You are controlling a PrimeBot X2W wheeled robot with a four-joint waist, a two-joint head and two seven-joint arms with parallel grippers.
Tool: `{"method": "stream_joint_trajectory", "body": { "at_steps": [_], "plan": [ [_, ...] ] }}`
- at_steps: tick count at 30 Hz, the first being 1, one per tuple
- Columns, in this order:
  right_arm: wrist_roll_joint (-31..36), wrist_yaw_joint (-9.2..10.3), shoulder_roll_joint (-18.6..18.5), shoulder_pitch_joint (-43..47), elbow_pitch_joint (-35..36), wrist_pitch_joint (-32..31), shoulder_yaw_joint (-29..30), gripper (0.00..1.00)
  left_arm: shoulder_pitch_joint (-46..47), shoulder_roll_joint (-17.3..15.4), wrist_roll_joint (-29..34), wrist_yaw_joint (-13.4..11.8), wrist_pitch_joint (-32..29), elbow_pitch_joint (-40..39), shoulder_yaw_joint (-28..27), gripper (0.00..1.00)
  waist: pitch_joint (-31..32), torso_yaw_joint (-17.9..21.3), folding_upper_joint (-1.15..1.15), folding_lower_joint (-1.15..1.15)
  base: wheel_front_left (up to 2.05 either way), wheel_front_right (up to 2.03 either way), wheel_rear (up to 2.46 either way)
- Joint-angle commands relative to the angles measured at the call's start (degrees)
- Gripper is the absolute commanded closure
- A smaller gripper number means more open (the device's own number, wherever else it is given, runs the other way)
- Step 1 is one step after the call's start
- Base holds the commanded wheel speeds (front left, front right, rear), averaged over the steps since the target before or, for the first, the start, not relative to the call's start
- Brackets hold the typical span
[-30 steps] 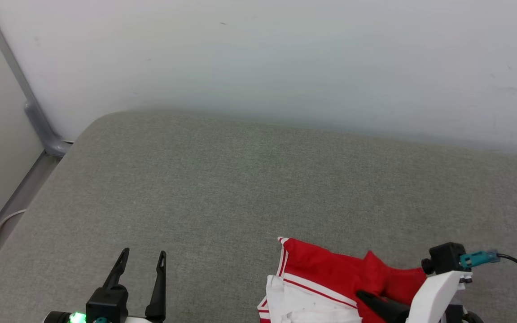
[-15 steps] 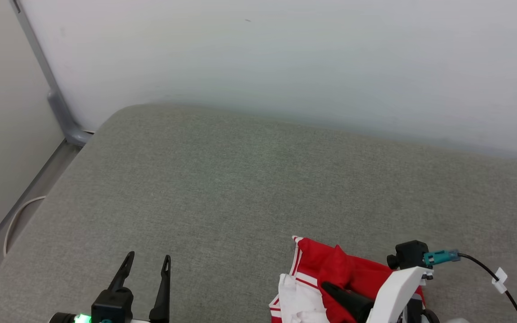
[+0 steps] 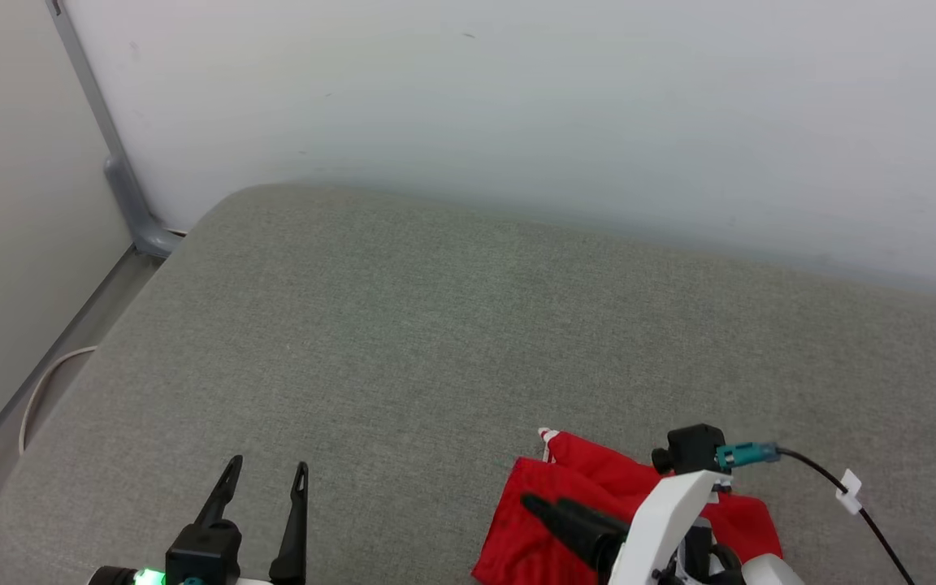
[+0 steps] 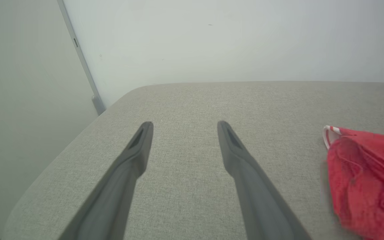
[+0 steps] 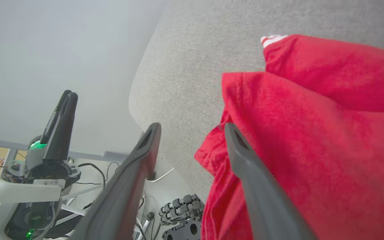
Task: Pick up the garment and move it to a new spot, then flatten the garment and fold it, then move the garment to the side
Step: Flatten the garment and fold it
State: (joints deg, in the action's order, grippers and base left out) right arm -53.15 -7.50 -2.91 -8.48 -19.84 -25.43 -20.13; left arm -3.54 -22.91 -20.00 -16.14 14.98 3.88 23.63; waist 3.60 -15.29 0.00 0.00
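Right gripper (image 5: 192, 128) fingers spread wide over the garment (image 5: 312, 133), gripping nothing; left gripper (image 4: 183, 125) wide open above the cushion (image 4: 185, 200).

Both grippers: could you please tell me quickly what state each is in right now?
Left gripper: open, holding nothing.
Right gripper: open, fingers spread above the garment, not gripping it.

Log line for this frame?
left gripper: open, empty | right gripper: open, over garment | garment: folded over on cushion, unheld
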Motion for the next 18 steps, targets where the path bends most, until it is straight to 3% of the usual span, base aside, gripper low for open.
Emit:
{"method": "stream_joint_trajectory", "body": {
  "at_steps": [1,6,10,13,18],
  "plan": [
    [-0.19,0.03,0.04,-1.45,0.57,0.38,-0.11,0.00,0.01,-0.09,-0.12,-0.10,0.28,-0.04,-0.08,0.00,0.05,0.15,0.00,0.00,0.00,0.00,0.00],
    [1.32,0.03,0.04,-3.82,2.84,1.02,0.57,0.00,0.23,-0.12,0.18,-0.26,0.28,-0.57,-0.25,0.00,0.31,1.35,0.00,0.00,0.00,0.00,0.00],
    [10.15,0.03,-0.35,-6.35,5.90,1.64,3.22,0.00,0.57,0.39,0.48,-0.13,0.28,-1.09,0.01,0.00,0.12,2.64,0.00,0.00,0.00,0.00,0.00],
    [19.04,0.05,-4.25,-7.03,9.32,3.39,4.30,0.00,0.95,0.88,0.76,0.05,0.27,-1.49,0.28,0.00,-0.22,3.71,0.00,0.00,0.00,0.00,0.00],
    [26.73,0.04,-11.48,-7.21,13.93,8.46,6.54,0.00,1.70,1.72,1.33,0.31,0.27,-2.01,0.42,0.00,-0.84,5.46,0.00,0.00,0.00,0.00,0.00]
  ]
}}
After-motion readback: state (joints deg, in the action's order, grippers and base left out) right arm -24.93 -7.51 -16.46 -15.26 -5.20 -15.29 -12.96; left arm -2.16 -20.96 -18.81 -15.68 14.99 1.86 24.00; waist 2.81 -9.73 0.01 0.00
